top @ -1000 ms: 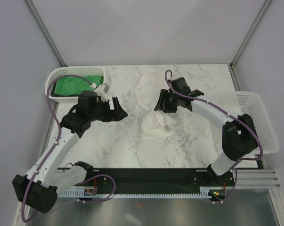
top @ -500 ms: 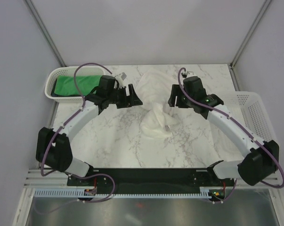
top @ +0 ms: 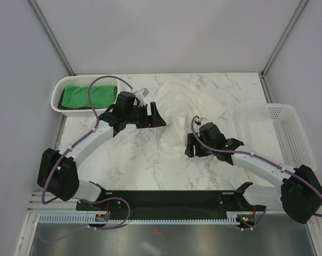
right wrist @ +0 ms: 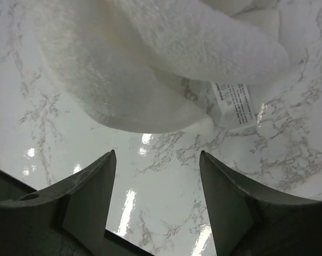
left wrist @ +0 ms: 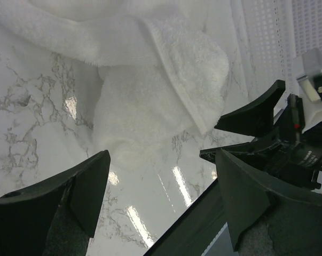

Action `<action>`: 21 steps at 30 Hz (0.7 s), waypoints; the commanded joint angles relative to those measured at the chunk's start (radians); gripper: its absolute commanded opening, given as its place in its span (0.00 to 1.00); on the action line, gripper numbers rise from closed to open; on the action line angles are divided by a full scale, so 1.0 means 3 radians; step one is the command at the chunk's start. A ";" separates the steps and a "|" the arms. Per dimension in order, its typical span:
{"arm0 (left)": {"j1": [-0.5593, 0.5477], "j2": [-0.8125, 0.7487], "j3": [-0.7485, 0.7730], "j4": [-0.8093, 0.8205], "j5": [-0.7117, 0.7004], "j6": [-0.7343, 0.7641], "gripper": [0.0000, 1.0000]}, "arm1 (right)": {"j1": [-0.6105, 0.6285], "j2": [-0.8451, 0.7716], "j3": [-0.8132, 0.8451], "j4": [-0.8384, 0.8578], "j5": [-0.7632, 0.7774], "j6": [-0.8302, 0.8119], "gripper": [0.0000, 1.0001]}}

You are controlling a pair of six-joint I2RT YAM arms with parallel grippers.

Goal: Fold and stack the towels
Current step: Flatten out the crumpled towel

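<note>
Now the white towel (top: 187, 101) lies crumpled on the counter (top: 128, 160), its long axis running near to far. The right end effector (top: 187, 150), spread and empty, is nearest, just off the towel's near end. The left end effector (top: 161, 118), also spread and empty, hovers beside its left edge.

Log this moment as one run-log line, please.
white towel: crumpled on table | left tool: open, beside it | right tool: open, at its near end | green towel: in basket

The tag (right wrist: 234, 104) on the white towel (right wrist: 150, 64) carries print too small to read.
</note>
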 commanded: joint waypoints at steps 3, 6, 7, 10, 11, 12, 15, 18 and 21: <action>0.0025 -0.0282 -0.0091 -0.0031 -0.0092 0.0060 0.87 | 0.0031 0.0080 -0.0229 0.0604 0.0540 -0.0027 0.73; 0.0025 -0.0328 -0.0142 -0.0031 -0.0092 0.0065 0.87 | 0.0036 0.0356 -0.0188 0.0829 0.0470 -0.0241 0.74; 0.0025 -0.0338 -0.0152 -0.0036 -0.0087 0.0071 0.87 | 0.0041 0.0544 -0.0168 0.0880 0.0423 -0.0298 0.73; 0.0051 -0.0389 -0.0152 -0.0097 -0.0118 0.0111 0.87 | 0.0057 0.0724 -0.0142 0.0972 0.0295 -0.0447 0.65; 0.0061 -0.0415 -0.0142 -0.0118 -0.0128 0.0127 0.87 | 0.0067 0.0719 -0.0132 0.0952 0.0326 -0.0452 0.58; 0.0081 -0.0451 -0.0132 -0.0143 -0.0159 0.0167 0.87 | 0.0067 0.0689 -0.0066 0.0896 0.0366 -0.0452 0.46; 0.0178 -0.0527 -0.0030 -0.0296 -0.0215 0.0290 0.88 | 0.0067 0.0464 0.0463 0.0407 0.0306 -0.0396 0.00; 0.0342 -0.0573 0.0103 -0.0394 -0.0226 0.0347 0.88 | 0.0067 0.0214 0.1204 0.0058 0.0031 -0.0283 0.00; 0.0495 -0.0635 0.0206 -0.0420 -0.0082 0.0316 0.88 | 0.0067 0.0198 0.2027 -0.0345 0.0248 -0.0181 0.00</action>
